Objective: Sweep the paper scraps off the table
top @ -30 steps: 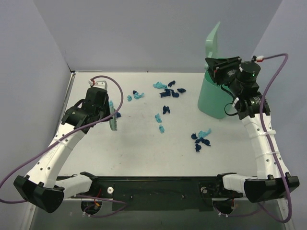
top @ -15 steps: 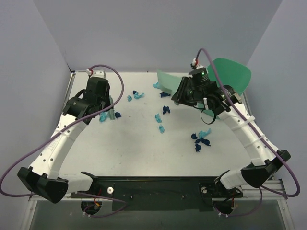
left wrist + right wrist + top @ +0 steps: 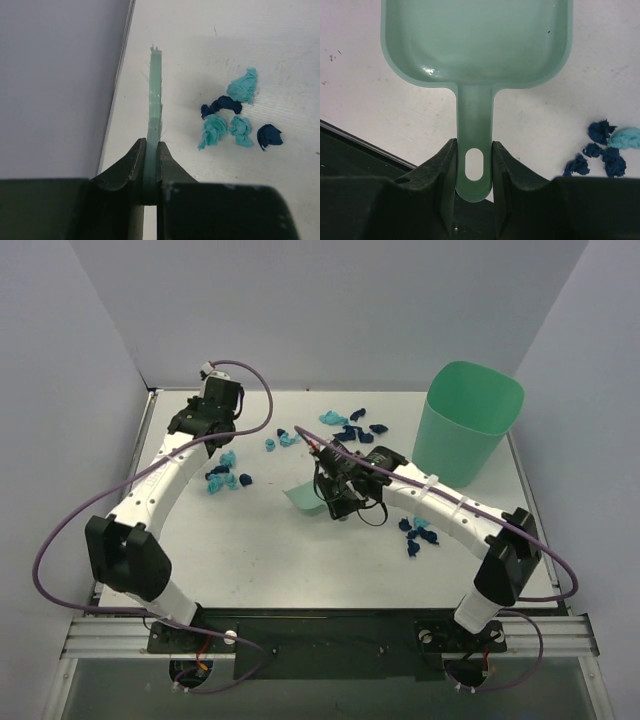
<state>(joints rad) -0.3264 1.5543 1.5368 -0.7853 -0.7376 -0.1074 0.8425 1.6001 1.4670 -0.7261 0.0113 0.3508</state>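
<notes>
Though every scrap I can see lies loose on the table [image 3: 250, 550], I judge the sweep under way, with a panload already tipped out. Left gripper [image 3: 152, 156]: jaws pinched nearly shut on the spine of the green hand brush [image 3: 155, 95]. The brush stands on edge and runs straight out ahead of my fingers, with a few stray bristle wisps at its far tip. Just right of the brush, and apart from it, sits a small bunch of paper scraps [image 3: 235, 120], three teal and two navy. Right gripper [image 3: 474, 162]: jaws partly closed, clamped on the handle of the green dustpan [image 3: 475, 45]. The pan reaches out ahead of the fingers, low over the tabletop, and its scoop is bare. Off to this hand's right lies a second bunch [image 3: 602, 150], mostly navy with one teal bit. From the overhead view a third, wider scatter [image 3: 350, 430] lies near the far edge, on the far side of the right gripper. A green bin [image 3: 468, 435] stands upright well beyond that hand, and I make out no scraps inside it. Left to do, as I read it: all three groups must be brushed into the pan and tipped out. The pan's mouth faces the bunch beside the brush but sits well apart from it, so that gap needs closing first.
</notes>
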